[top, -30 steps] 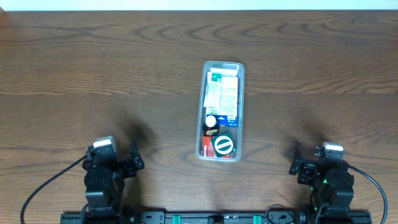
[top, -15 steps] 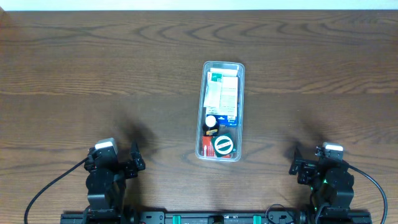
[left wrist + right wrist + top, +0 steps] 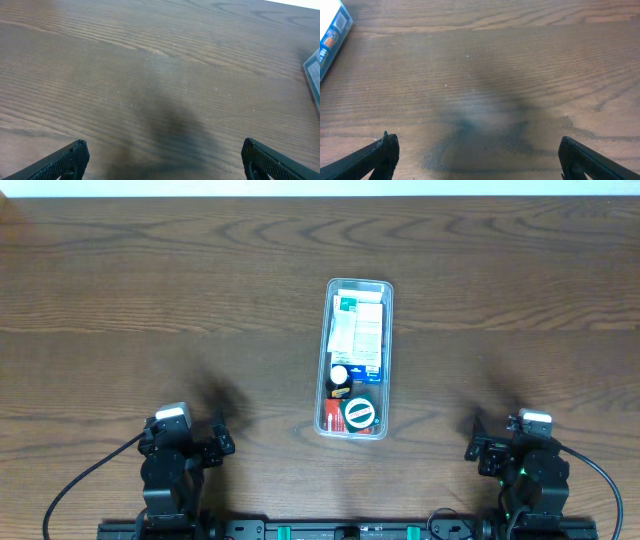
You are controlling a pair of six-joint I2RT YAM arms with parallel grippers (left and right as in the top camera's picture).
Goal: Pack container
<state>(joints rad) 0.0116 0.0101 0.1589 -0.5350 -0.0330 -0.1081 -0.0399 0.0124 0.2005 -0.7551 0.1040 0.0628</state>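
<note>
The clear container [image 3: 391, 360] stands at the table's middle, long side running away from me. It holds white and blue boxes at the far end and a small round white item, a red pack and a round green-and-white lid at the near end. Its edge shows at the right of the left wrist view [image 3: 312, 75] and at the top left of the right wrist view [image 3: 332, 37]. My left gripper [image 3: 190, 442] is open and empty at the front left, seen also in its wrist view [image 3: 162, 160]. My right gripper [image 3: 497, 448] is open and empty at the front right, seen also in its wrist view [image 3: 477, 157].
Dark wood table [image 3: 150, 300] all around the container. The table's far edge meets a pale strip [image 3: 320, 186] at the top. The arm bases and a black rail [image 3: 350, 530] sit at the front edge.
The left arm has hardly moved. The right arm and the container have not moved.
</note>
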